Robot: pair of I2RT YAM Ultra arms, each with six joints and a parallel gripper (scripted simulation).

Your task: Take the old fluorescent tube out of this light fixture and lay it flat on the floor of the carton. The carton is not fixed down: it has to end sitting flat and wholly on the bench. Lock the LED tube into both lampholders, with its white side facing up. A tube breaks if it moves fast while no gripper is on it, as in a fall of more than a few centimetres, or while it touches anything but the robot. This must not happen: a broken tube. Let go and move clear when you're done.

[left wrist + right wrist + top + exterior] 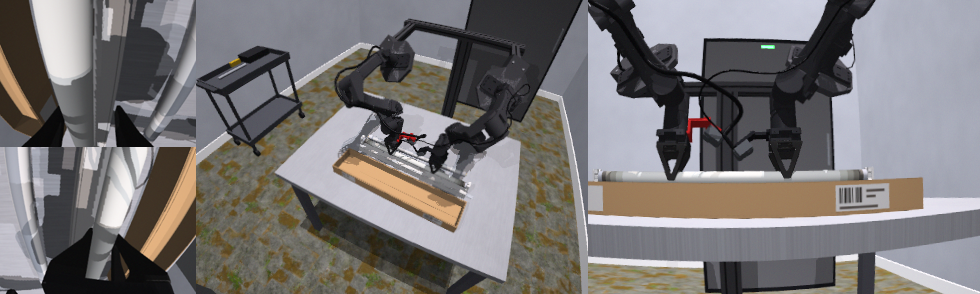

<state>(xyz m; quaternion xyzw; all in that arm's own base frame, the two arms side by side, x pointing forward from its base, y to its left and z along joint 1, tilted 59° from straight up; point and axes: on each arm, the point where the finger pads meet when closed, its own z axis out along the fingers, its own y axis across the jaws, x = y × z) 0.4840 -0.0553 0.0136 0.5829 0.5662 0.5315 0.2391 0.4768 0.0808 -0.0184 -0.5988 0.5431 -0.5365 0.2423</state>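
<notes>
Tube Between Two Grippers

Carton (pixel 396 197) (pixel 738 200) (pixel 13 88) (pixel 177 222) sits flat on the bench (pixel 311 160) (pixel 788 240) nearest the exterior camera. Just beyond, your right gripper (pixel 391 150) (pixel 671 176) (pixel 102 233) clasps a pale tube (pixel 733 176) (pixel 66 39) (pixel 115 209) above the fixture; which tube, you cannot tell. Your left gripper (pixel 434 171) (pixel 788 175) (pixel 89 109) stands partly open around it, gripping nothing. Behind lies a second tube (pixel 184 79) (pixel 27 212); farther off, a cart (pixel 289 56).
</notes>
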